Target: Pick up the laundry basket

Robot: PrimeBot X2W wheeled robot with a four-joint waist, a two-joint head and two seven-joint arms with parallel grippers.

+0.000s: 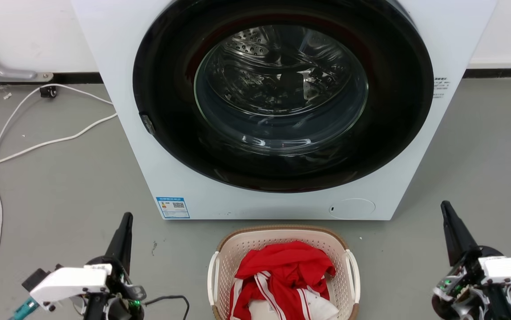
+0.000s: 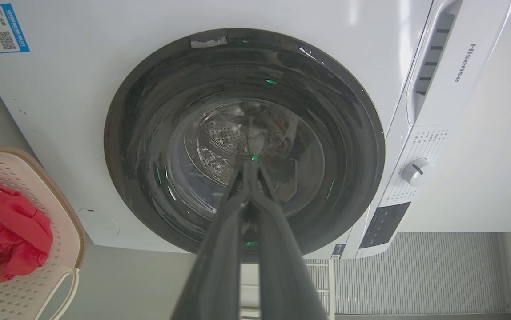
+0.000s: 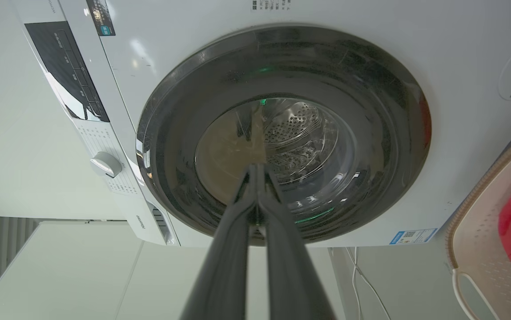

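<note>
The laundry basket is beige with perforated walls, a brown rim and white side handles. It stands on the floor in front of the washing machine, low in the middle of the head view, with red and white clothes inside. It also shows at the left edge of the left wrist view as the laundry basket and at the right edge of the right wrist view as the laundry basket. My left gripper is shut, well left of the basket. My right gripper is shut, well right of it. Both hold nothing.
A white front-loading washing machine with a closed dark round door rises directly behind the basket. White cables trail over the grey floor at the left. A dark cable lies near my left arm.
</note>
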